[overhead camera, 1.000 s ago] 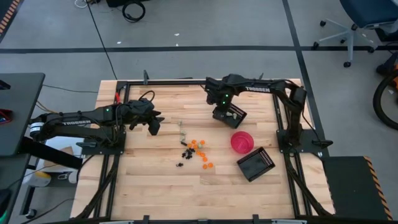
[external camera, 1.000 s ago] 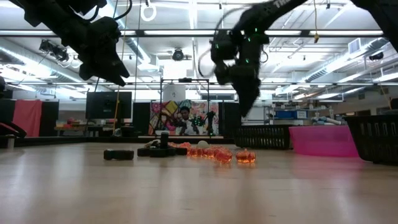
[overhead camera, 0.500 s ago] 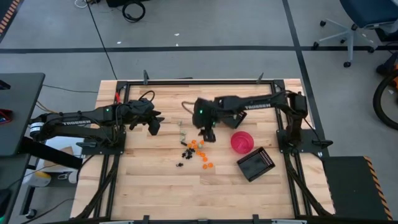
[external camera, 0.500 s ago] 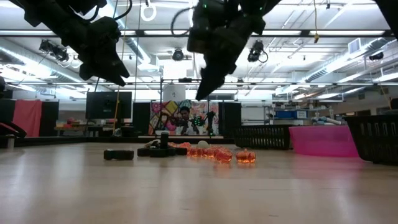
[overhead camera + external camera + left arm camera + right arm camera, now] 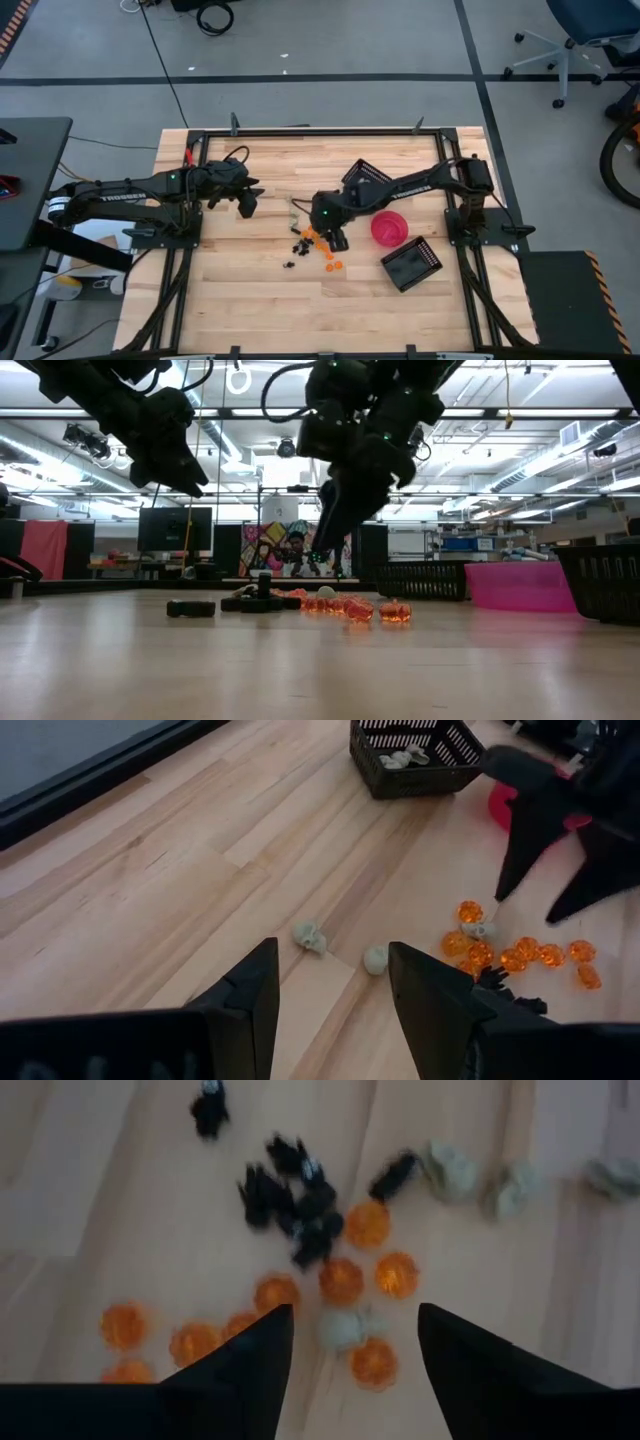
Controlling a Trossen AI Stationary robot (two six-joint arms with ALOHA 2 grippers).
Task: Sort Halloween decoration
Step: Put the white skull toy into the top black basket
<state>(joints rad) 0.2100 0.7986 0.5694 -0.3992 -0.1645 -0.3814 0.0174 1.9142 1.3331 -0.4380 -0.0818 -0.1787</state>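
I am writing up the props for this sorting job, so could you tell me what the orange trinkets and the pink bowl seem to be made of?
The orange trinkets look like translucent, glossy plastic: in the low view they glow and let light through. The pink bowl seems to be smooth plastic in one even colour; whether it is matte or glossy I cannot tell.

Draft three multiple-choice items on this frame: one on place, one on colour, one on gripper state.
1. The right gripper hangs over:
A. the trinket pile
B. the pink bowl
C. the near basket

2. The trinket between its fingers in the right wrist view is:
A. black
B. orange
C. pale whitish-grey

3. The left gripper is:
A. shut on a skull
B. open, empty
C. out of view

Key: 1 A, the high view shows it above the pile; 2 C, pale among orange ones; 3 B, its fingers stand apart.
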